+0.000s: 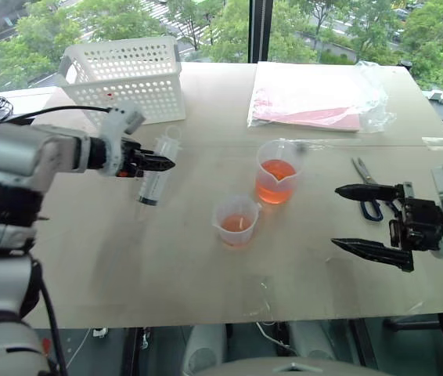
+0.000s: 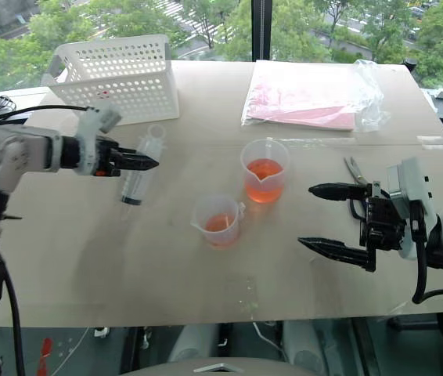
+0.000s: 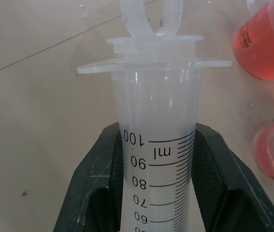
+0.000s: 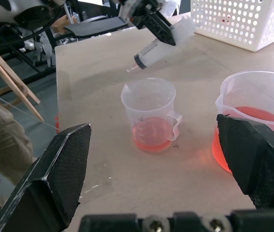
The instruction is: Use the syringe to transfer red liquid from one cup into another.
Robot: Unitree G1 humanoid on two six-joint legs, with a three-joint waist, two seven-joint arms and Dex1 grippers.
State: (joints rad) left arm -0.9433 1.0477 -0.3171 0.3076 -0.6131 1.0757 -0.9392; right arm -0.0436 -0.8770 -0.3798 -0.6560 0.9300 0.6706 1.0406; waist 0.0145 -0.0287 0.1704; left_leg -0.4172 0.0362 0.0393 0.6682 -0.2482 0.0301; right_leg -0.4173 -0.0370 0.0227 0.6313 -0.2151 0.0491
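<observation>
Nearest you, your right gripper (image 1: 366, 219) hangs with fingers wide apart and empty, right of both cups. Your left gripper (image 1: 159, 164) is clamped on the syringe (image 1: 159, 168), held above the counter (image 1: 167, 266) left of the cups; it looks empty, though that's hard to tell. Red liquid sits in the tall cup (image 1: 275, 172) and the small cup (image 1: 235, 221), so some transfer seems done. Basket (image 1: 127, 74), bag (image 1: 315, 94) and scissors (image 1: 368, 188) share the pale counter by a window.

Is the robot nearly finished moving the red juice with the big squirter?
Yes. The smaller cup already holds some red liquid. Right now the left gripper holds the syringe above the table, plunger pushed in, looking empty. The right gripper waits open. The taller cup still holds some liquid, but the transfer looks done.
</observation>
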